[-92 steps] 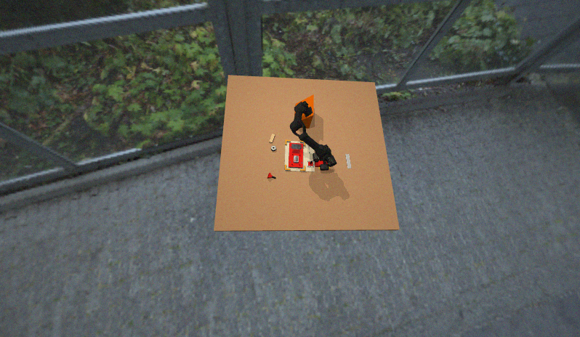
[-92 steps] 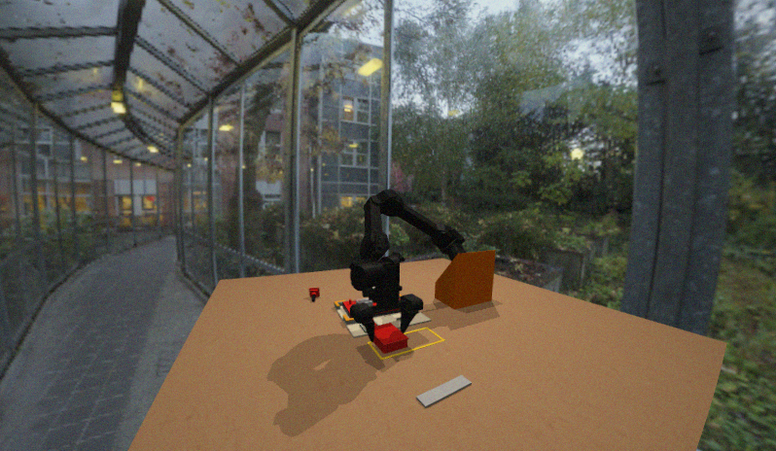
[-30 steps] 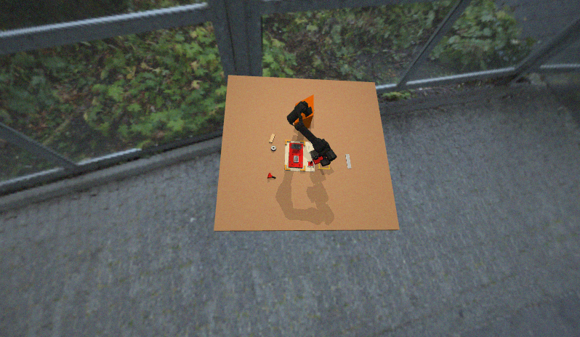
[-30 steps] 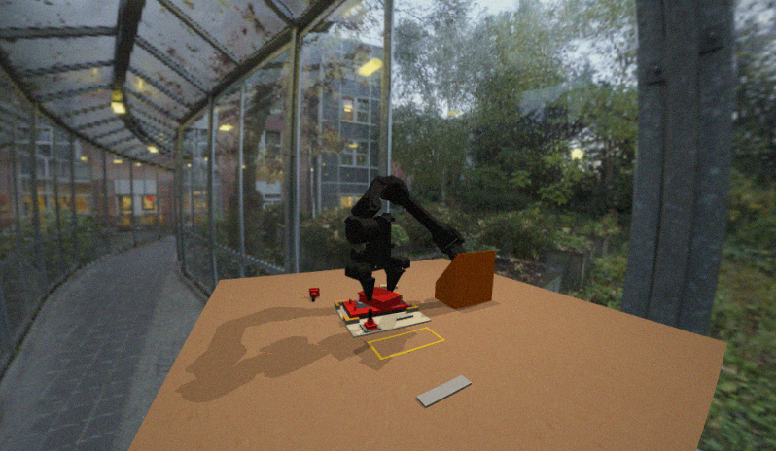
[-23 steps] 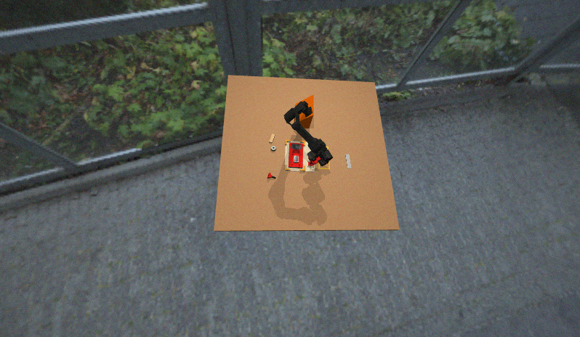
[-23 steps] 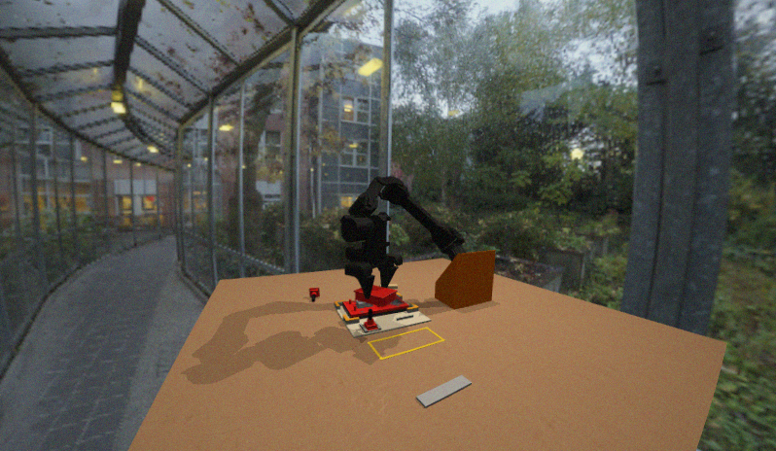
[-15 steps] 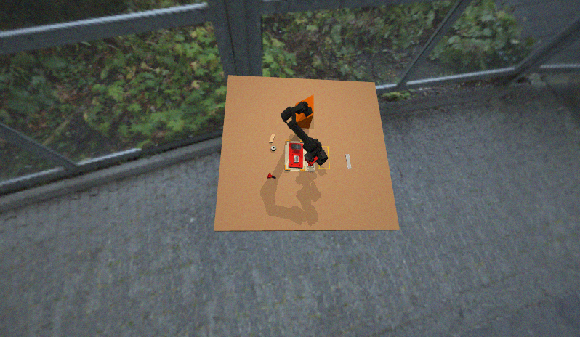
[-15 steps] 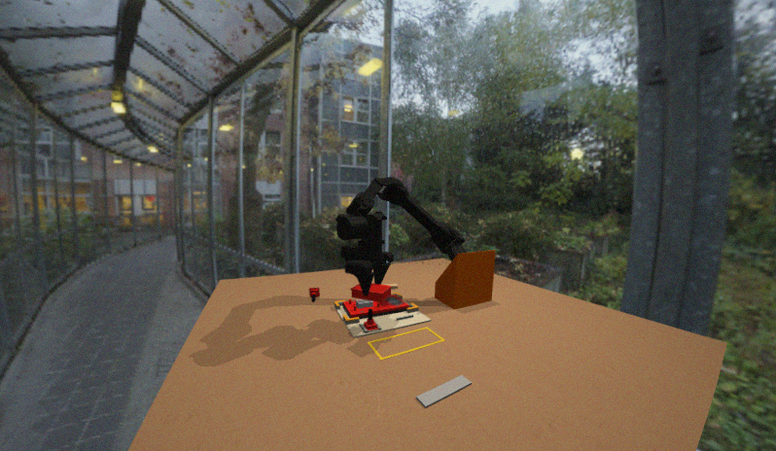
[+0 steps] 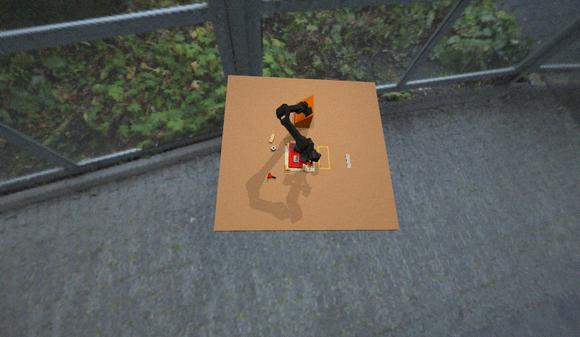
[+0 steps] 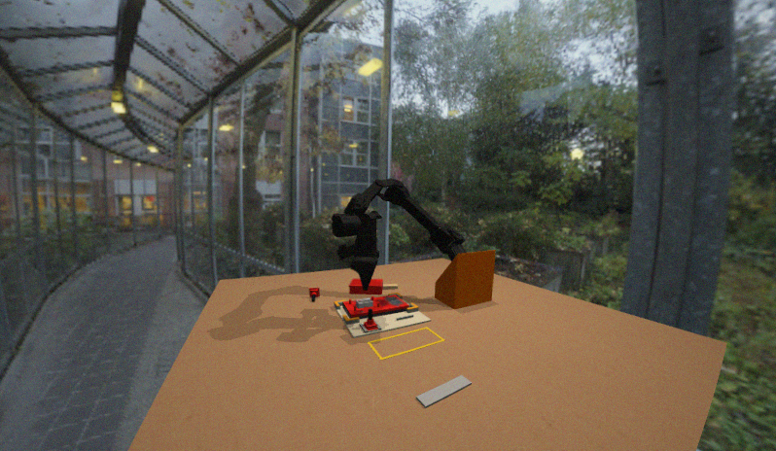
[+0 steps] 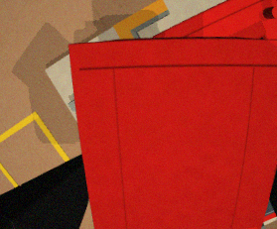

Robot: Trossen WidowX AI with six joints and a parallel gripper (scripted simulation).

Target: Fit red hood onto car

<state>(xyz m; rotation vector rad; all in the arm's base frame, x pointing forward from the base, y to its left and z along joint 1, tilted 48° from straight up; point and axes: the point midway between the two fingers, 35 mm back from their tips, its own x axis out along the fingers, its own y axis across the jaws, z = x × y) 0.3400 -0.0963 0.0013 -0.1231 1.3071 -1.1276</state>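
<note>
We find the hood point(image 10: 366, 286), a red shell, clamped in the end effector point(image 10: 366, 288) and carried in the air, near the centre of the exterior view, just above and behind the chassis point(image 10: 375, 305). In the wrist view the hood point(image 11: 177, 159) fills most of the frame, its flat roof panel facing the camera, with the black fingers of the end effector at its lower left and right edges. The chassis, red with a grey engine block on its deck, sits in a pale jig point(image 10: 392, 323) with orange corner pieces; we cannot tell from these views whether the hood is lined up with the pegs. In the top view the arm point(image 9: 293, 130) runs from an orange block point(image 9: 305, 112) down to the jig point(image 9: 288, 162) at the middle of the bench point(image 9: 347, 200), partly covering the red parts there. Just right of the jig in that view lies a yellow outlined rectangle point(image 9: 323, 157), and further right a grey strip point(image 9: 347, 160). Left of the jig we note a small tan piece point(image 9: 271, 138), a small pale ring point(image 9: 272, 148) and a small red and black part point(image 9: 270, 176). The arm's shadow falls across the bench toward the lower left of the jig.
</note>
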